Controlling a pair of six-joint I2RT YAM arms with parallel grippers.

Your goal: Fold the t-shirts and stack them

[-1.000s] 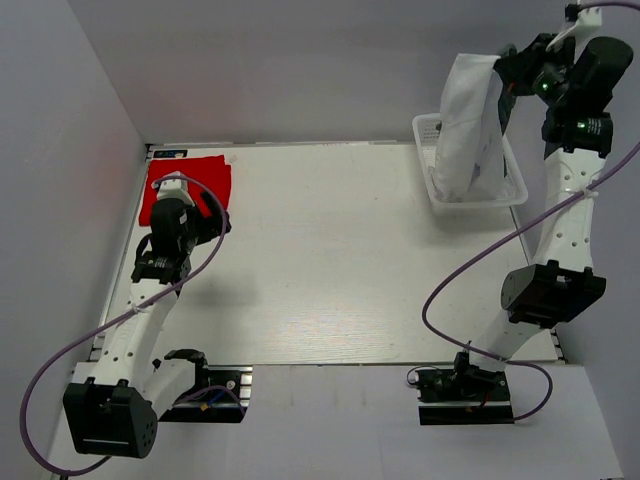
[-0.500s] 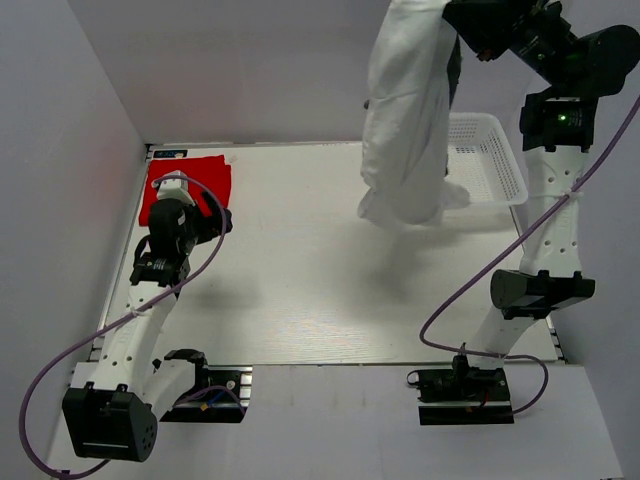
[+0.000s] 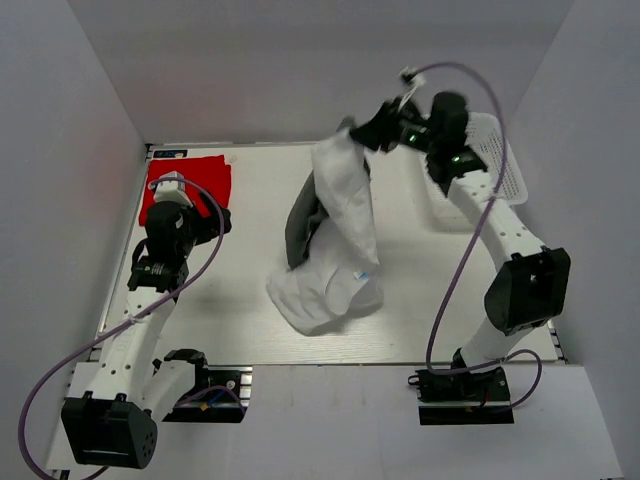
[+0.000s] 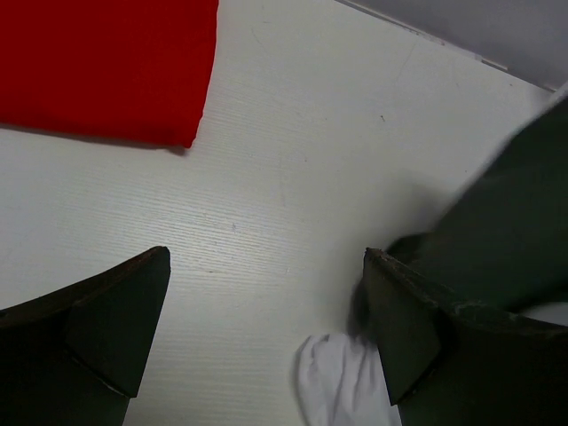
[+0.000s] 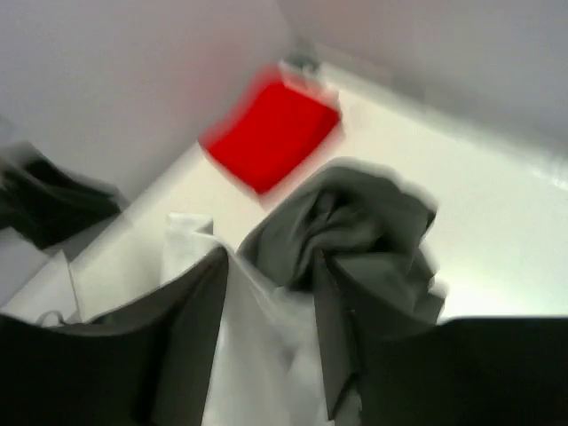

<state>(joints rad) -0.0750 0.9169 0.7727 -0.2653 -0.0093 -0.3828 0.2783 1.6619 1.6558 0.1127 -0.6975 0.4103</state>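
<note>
Three t-shirts are in view. One white t-shirt [image 3: 345, 200] hangs from the right gripper [image 3: 383, 130], left of the white mesh basket [image 3: 505, 160], and its lower part lies bunched on the table [image 3: 250, 300], nearer the arm bases than the basket. A dark grey-green t-shirt [image 3: 298, 228] hangs against the white one on the side away from the basket, its top reaching up close to the same gripper.

The right gripper is opening at the upper end of the white t-shirt. The right wrist view is blurred: it shows white and dark cloth together between the fingers, and I cannot tell whether the dark t-shirt was pinched as well.

The red t-shirt [image 3: 200, 175] lies flat and folded at the far corner of the table, well apart from the basket, on the opposite side.

The left gripper [image 4: 264, 266] hovers over bare table just beside the red t-shirt, on its basket side, jaws spread and holding nothing.

The basket stands at the far right edge of the table, partly hidden behind the right arm.
</note>
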